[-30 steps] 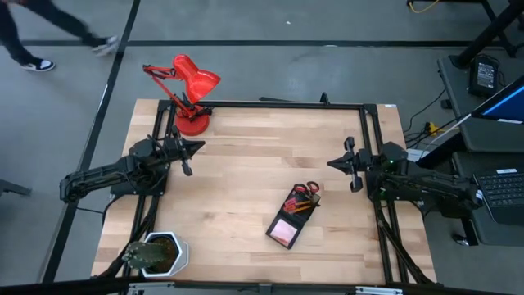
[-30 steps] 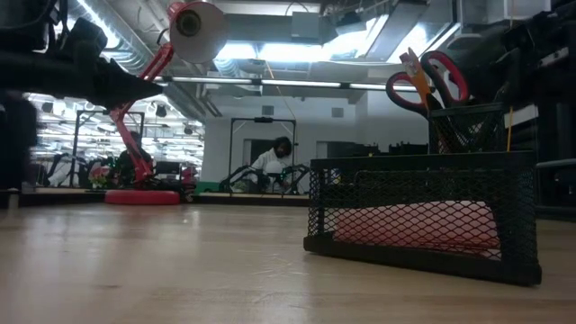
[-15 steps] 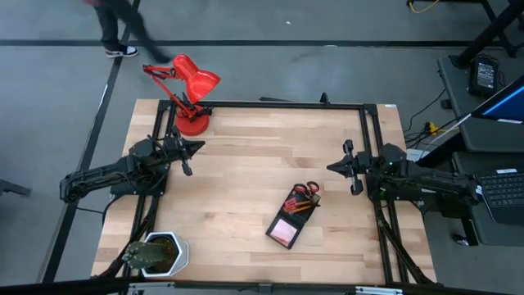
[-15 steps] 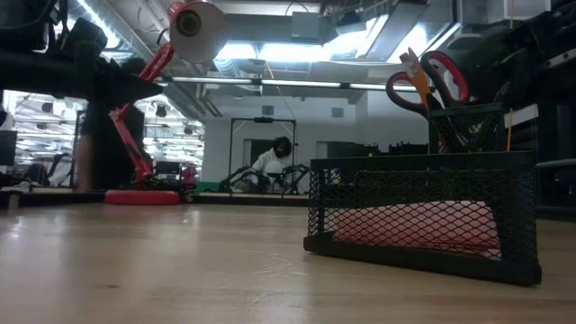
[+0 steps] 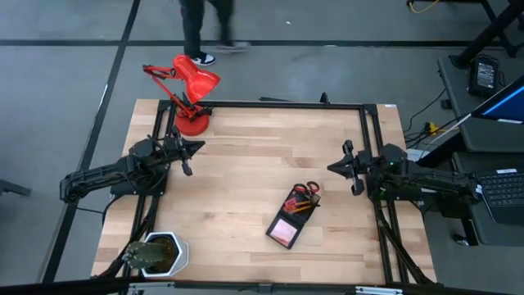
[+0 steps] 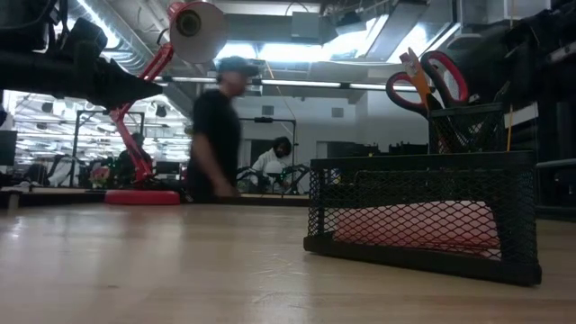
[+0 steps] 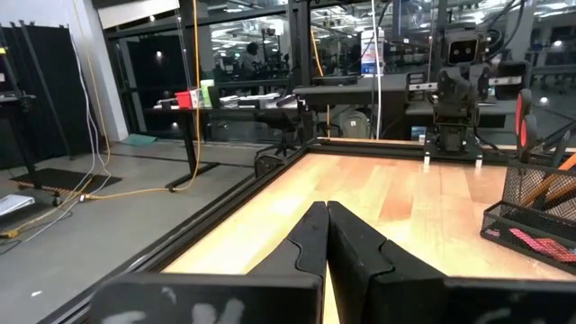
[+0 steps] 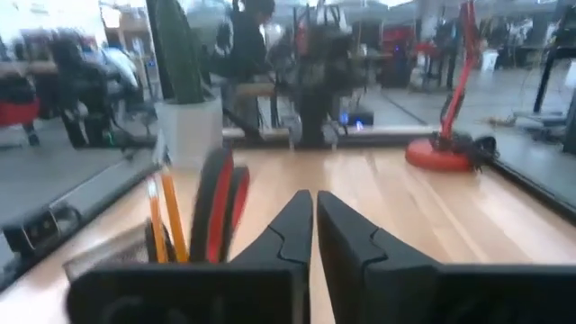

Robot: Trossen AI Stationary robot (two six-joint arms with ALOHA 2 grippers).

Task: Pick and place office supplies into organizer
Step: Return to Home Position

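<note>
Your L arm [image 5: 106,176] and R arm [image 5: 426,187] are held level, well above the table, at worktop [image 5: 246,139] edges. L fingers [image 7: 306,241] pinched together, empty; R fingers [image 8: 288,227] same, nearer organizer [image 5: 291,217] w/ scissors [image 5: 306,190].

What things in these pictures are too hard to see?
- Any pens or erasers in the organizer: too small in the high view, behind mesh in the low view.
- The walking person: blurred in the low view, cut off at the high view's top edge.
</note>
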